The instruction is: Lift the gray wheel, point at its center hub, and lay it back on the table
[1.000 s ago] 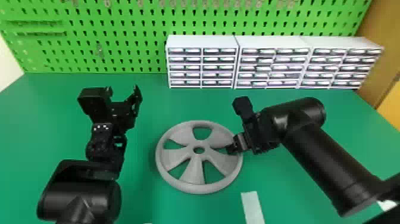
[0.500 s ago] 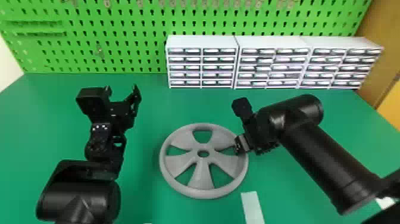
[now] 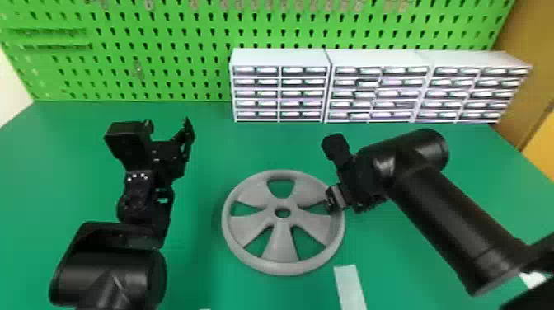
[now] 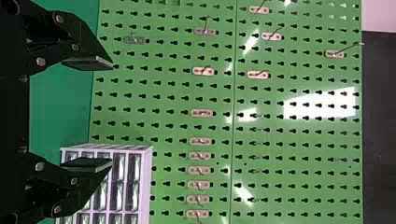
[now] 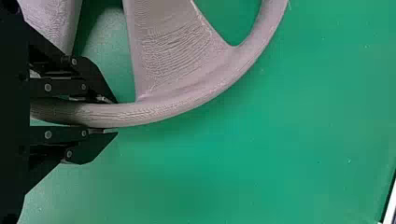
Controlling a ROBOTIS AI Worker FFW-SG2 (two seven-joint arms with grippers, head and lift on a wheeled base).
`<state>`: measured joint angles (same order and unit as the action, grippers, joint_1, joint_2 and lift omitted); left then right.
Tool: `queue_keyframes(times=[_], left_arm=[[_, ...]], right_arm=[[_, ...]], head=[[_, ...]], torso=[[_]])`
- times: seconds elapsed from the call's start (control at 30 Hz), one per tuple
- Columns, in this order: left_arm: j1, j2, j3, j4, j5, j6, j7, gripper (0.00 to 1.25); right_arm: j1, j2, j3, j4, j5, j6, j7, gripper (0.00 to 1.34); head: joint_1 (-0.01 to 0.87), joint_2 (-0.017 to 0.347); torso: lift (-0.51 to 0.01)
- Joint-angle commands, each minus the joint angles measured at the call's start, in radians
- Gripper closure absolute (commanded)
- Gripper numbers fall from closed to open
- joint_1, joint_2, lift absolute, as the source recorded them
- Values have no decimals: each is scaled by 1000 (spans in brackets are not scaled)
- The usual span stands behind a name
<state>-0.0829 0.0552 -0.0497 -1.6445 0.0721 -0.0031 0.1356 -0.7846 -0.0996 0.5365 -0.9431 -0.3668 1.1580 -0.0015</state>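
The right gripper (image 3: 334,199) pinches the gray wheel (image 3: 281,247) by its rim, one finger on each side. The left gripper (image 3: 168,127) stands wide open, holding nothing.

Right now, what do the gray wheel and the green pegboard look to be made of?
Gray wheel: probably 3D-printed plastic, matte; fine layer-like lines run across its spoke.
Green pegboard: smooth, glossy, with bright reflections; painted metal or plastic, can't tell which.
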Motion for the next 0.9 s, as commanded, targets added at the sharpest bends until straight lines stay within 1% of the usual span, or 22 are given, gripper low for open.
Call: queue_keyframes(times=[0.0,0.17,0.23,0.43,0.7,0.87], left_arm=[[0,0,-1,0,0,0,1,512],[2,0,1,0,-2,0,1,512],[2,0,1,0,-2,0,1,512],[2,0,-1,0,-3,0,-1,512],[5,0,-1,0,-5,0,1,512],[5,0,2,0,-5,0,1,512]], right_arm=[[2,1,-17,0,2,-3,0,1130],[5,1,-27,-5,2,-4,0,1142],[7,1,-32,-8,2,-6,0,1184],[10,3,-44,-25,-1,-23,0,1185],[36,0,-102,-80,-9,-69,0,1185],[54,-2,-127,-131,9,-103,0,1185]], head=[[692,48],[692,48],[692,48],[692,48],[692,48],[692,48]], torso=[[-96],[-96],[-96],[-96],[-96],[-96]])
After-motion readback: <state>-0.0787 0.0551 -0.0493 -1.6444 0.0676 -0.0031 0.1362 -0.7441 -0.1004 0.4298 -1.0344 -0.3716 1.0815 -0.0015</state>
